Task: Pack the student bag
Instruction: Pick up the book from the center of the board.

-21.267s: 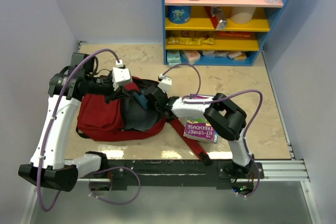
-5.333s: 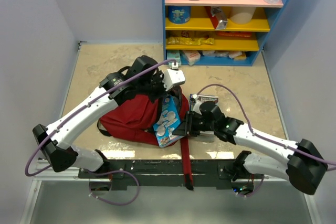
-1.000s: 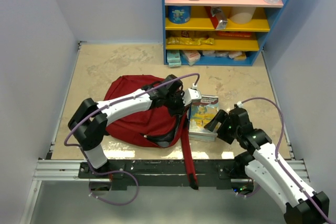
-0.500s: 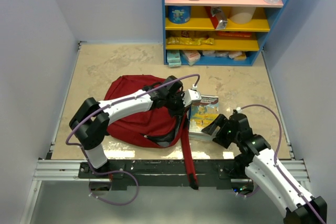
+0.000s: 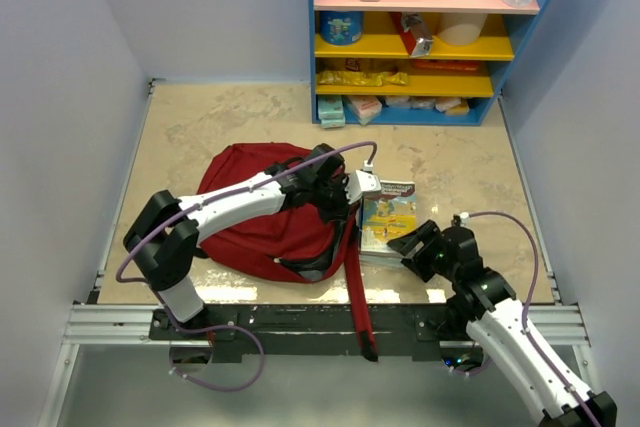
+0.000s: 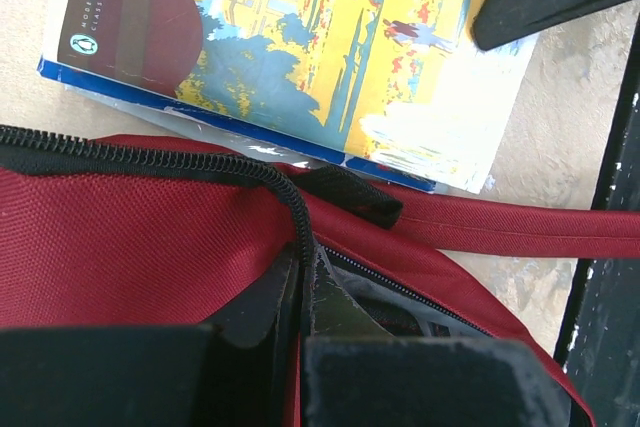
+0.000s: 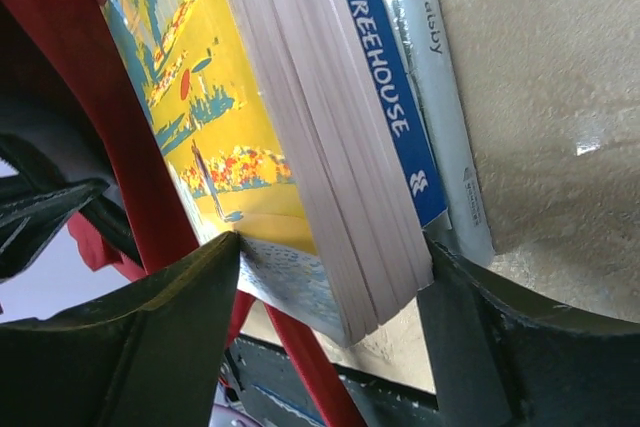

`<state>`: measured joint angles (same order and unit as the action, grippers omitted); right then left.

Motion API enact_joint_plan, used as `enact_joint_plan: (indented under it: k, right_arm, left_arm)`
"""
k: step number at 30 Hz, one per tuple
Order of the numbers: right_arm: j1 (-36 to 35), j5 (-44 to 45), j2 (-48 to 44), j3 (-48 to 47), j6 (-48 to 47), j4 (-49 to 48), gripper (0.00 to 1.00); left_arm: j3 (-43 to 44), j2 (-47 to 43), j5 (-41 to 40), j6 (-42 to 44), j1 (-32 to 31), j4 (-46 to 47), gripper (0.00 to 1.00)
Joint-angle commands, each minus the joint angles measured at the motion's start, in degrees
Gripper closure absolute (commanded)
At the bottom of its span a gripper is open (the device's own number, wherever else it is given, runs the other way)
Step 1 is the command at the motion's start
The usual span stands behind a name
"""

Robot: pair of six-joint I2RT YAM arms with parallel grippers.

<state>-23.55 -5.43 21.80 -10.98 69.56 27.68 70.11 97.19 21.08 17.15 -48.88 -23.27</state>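
The student bag (image 5: 250, 217) is a dark-red backpack lying flat on the floor, its long red strap (image 5: 357, 287) trailing toward me. My left gripper (image 5: 340, 209) is at its right edge. In the left wrist view that gripper (image 6: 300, 287) is shut on the black zipper edge of the bag (image 6: 120, 237), holding the opening apart. A stack of books (image 5: 388, 212) lies just right of the bag, the top one yellow-covered (image 6: 300, 57). My right gripper (image 5: 408, 242) is at its near corner. In the right wrist view that gripper (image 7: 332, 247) has both pads against the top two books (image 7: 300, 97).
A blue shelf unit (image 5: 420, 37) with snacks, a tub and bottles stands at the back. A pale grey book (image 7: 440, 67) lies lowest, outside my right finger. A black rail (image 5: 300, 317) runs along the near edge. Walls close in left and right.
My right gripper has moved right onto the near corner of the book stack and its jaws have narrowed onto it. The left gripper has stayed shut on the bag's zipper edge.
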Motion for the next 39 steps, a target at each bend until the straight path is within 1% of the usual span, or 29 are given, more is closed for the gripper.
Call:
enact_joint_plan:
  k: [1,3,9,12,13,15,16,18,21,22,24,27,32,35,36,37,39]
  right_arm:
    - [0.2,3.1,-1.4,1.1,2.9,-3.3,0.32]
    - [0.3,3.3,-1.6,1.1,2.8,-3.0,0.34]
    - [0.2,3.5,-5.4,1.8,3.7,-2.9,0.49]
    - [0.3,4.2,-7.0,0.3,3.2,0.4,0.62]
    - [0.2,4.4,-8.2,-0.3,3.1,1.3,0.7]
    - [0.2,4.4,-9.1,-2.2,2.7,3.8,0.76]
    - [0.2,4.6,-9.9,-3.0,2.7,5.1,0.81]
    - [0.2,4.9,-10.8,-5.4,2.3,8.3,0.84]
    - [0.3,3.3,-10.9,-6.6,1.5,8.8,0.85]
    - [0.1,2.5,-9.7,-6.8,0.9,8.2,0.85]
    - [0.3,-0.1,-7.4,-7.6,-1.3,5.8,0.88]
    - [0.1,-3.3,-1.9,-9.8,-5.1,1.0,0.89]
    - [0.2,-6.4,6.3,-18.4,-9.8,-7.5,0.91]
    - [0.2,-8.9,11.2,-24.2,-10.6,-9.3,0.93]
    - [0.2,-9.5,12.3,-25.5,-10.9,-9.1,0.93]
    - [0.2,-10.6,13.1,-27.9,-11.3,-8.7,0.93]
    - [0.2,-12.4,14.8,-29.4,-11.7,-9.5,0.93]
  left_arm:
    - [-0.5,-3.1,1.3,1.4,0.2,1.0,1.0]
    - [-0.4,-3.6,1.3,1.7,0.3,0.6,1.0]
    - [0.0,-4.3,1.4,2.1,0.3,-0.5,1.0]
    - [0.2,-4.5,1.3,2.3,0.3,-0.8,1.0]
    - [0.2,-4.6,1.2,2.2,0.3,-0.9,1.0]
    - [0.4,-4.6,1.2,2.3,0.4,-1.2,1.0]
    - [0.4,-4.6,1.2,2.4,0.3,-1.3,1.0]
    - [0.6,-4.6,1.2,2.5,0.4,-1.3,1.0]
    - [0.7,-4.6,1.2,2.2,0.3,-1.3,1.0]
    - [0.7,-4.6,1.2,2.3,0.4,-1.4,1.0]
    - [0.9,-4.6,1.1,2.2,0.4,-1.4,1.0]
    - [1.3,-5.1,0.5,2.2,0.3,-1.9,1.0]
    - [3.2,-6.5,-1.5,2.0,1.9,-4.1,1.0]
    - [2.3,-9.6,-2.2,0.6,5.8,-4.7,1.0]
    - [2.3,-11.0,-2.3,0.5,8.2,-5.9,1.0]
    - [2.7,-11.4,-2.1,1.2,9.4,-6.9,1.0]
    - [2.8,-13.3,-2.1,2.6,12.7,-9.2,1.0]
